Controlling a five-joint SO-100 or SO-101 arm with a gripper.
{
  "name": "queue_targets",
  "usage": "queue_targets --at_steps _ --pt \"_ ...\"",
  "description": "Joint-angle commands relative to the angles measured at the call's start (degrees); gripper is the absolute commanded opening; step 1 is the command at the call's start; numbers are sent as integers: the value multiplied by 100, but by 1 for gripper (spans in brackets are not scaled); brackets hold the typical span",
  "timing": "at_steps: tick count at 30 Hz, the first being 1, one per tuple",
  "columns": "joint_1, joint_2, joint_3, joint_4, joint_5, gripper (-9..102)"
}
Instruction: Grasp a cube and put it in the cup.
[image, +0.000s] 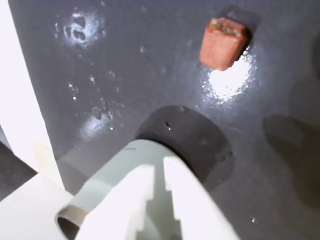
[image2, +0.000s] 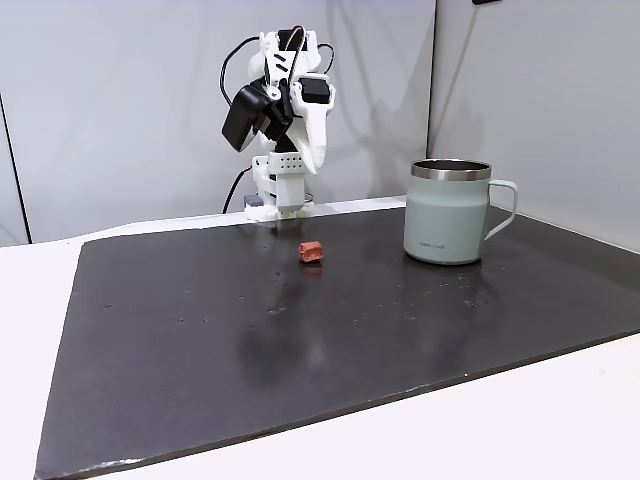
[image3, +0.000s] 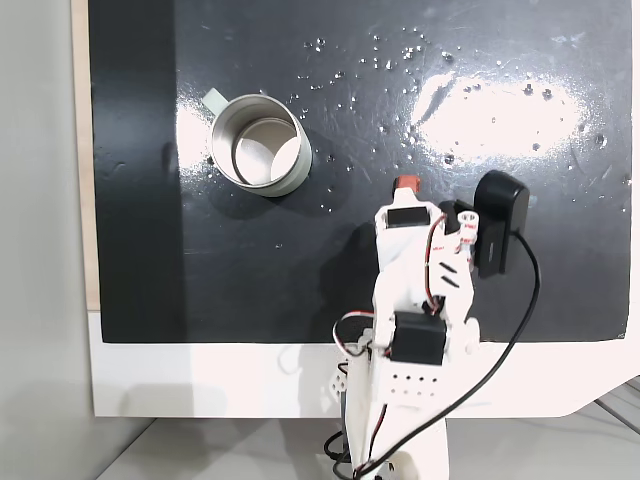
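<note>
The tiny reddish-brown cube (image: 223, 44) lies on the dark mat at the upper right of the wrist view. It lies by itself near the arm's base (image2: 312, 251) and just beyond the fingertips from above (image3: 405, 183). The pale grey-green cup (image2: 447, 215) stands upright well to the cube's right, its handle facing away from the cube. From above the cup (image3: 212, 150) looks empty, and part of it (image: 112, 175) shows behind the fingers. My gripper (image: 159, 167) (image3: 405, 203) hangs above the mat, short of the cube, with its white fingers shut on nothing. The arm (image2: 285, 110) is folded high.
The dark glossy mat (image2: 300, 340) covers most of a white table (image2: 500, 430), with glare patches and small specks on it. The arm's base (image2: 278, 195) stands at the mat's far edge. A black camera and cables (image3: 500, 225) hang beside the wrist.
</note>
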Motion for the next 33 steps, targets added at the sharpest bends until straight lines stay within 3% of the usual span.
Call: queue_targets --at_steps 1,16,26,33 --pt "132 -712 -809 -79 -26 0" --pt "431 -3955 -2874 896 299 0" --pt "519 -4772 -3454 1222 510 0" --pt "606 -5001 -3410 1257 519 24"
